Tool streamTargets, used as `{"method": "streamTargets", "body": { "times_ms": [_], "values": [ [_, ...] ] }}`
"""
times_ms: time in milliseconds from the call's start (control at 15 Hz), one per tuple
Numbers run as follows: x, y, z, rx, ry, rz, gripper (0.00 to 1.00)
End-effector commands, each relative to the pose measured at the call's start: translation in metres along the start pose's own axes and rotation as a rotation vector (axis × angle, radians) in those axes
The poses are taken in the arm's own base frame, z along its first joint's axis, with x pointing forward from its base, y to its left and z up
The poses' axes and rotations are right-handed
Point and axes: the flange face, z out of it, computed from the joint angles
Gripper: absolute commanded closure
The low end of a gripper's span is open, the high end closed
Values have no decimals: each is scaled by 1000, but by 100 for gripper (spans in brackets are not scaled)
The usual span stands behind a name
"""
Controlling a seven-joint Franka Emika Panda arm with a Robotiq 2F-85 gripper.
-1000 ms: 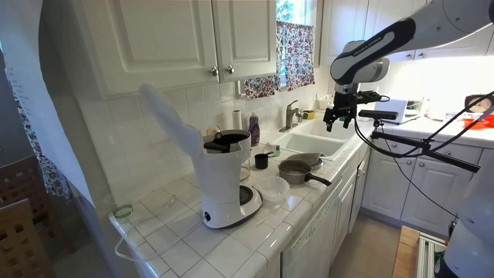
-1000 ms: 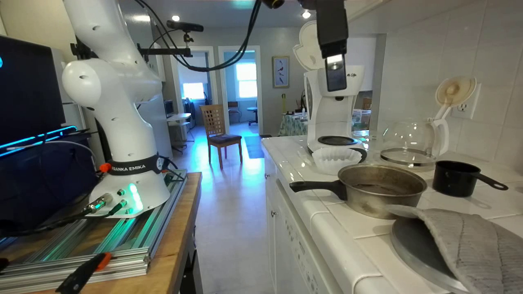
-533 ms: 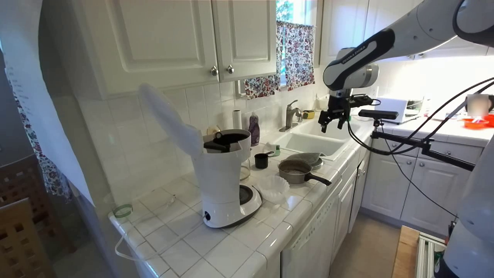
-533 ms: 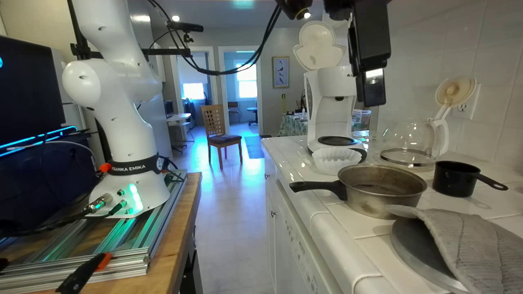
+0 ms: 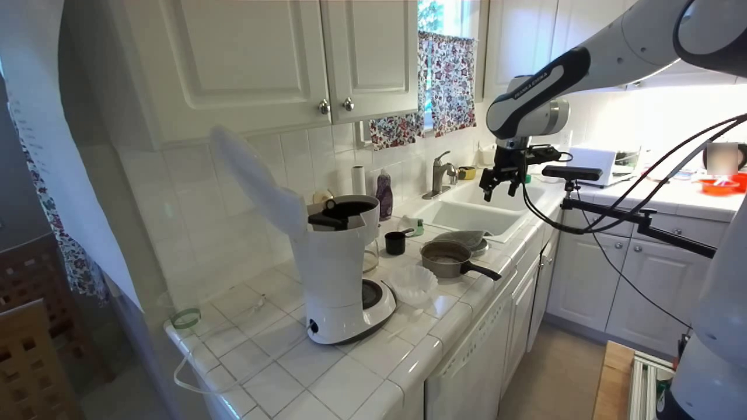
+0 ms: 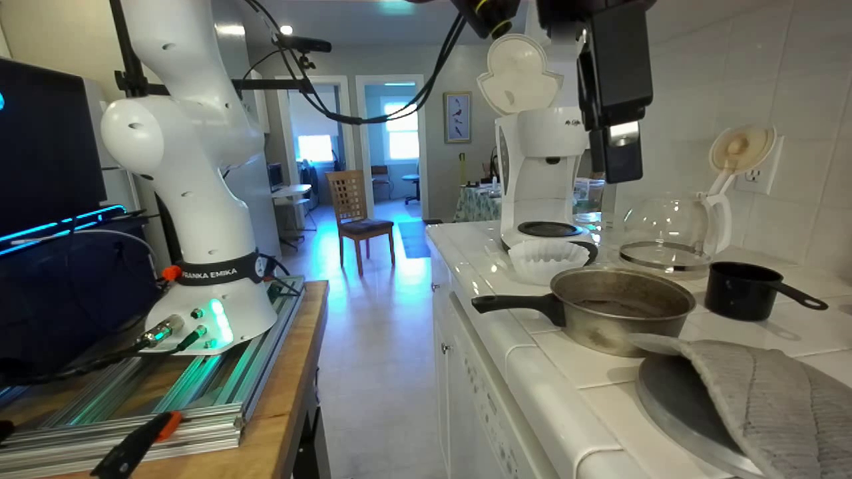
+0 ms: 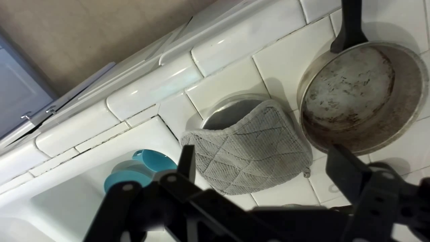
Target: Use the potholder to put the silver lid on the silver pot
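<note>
One claw (image 7: 261, 156) hangs over the tabletop (image 7: 225, 82), with its two fingers (image 7: 187, 163) spread wide and nothing between them. In the wrist view, the gray potholder (image 7: 252, 154) shows in the middle of the frame. The silver lid (image 7: 231, 111) is on the tabletop, mostly under the potholder, with one curved bit peeking out on the upper side. The silver pot (image 7: 362, 97) stands just beside them at the right of the frame. It has no lid on, and its dark handle (image 7: 351, 27) points up. Whether the potholder touches the pot is hard to tell.

The job looks close to its start, and the step in hand seems to be the reach for the potholder. Next, the claw likely has to go down and squeeze the cloth and the lid together. Most of the lid is hidden, so a pinch might grab only cloth.

One pot, one lid and one potholder make up the job. In an exterior view, one white coffee maker (image 6: 542, 176), one glass jug (image 6: 665, 233), one paper filter (image 6: 547, 261) and one black cup (image 6: 737, 293) show too. Lower left in the wrist view, two blue-green things (image 7: 126, 178) sit in the sink (image 7: 72, 198); what they are is not clear.
</note>
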Motion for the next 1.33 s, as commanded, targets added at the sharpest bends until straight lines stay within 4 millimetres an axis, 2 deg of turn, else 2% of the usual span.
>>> {"method": "streamTargets", "body": {
  "times_ms": [0,400,933,1267],
  "values": [
    [11,10,2,-42,4,14,0],
    [36,15,14,-94,35,-81,0],
    [62,20,49,-91,56,-246,0],
    [74,17,64,-42,101,-338,0]
  ]
}}
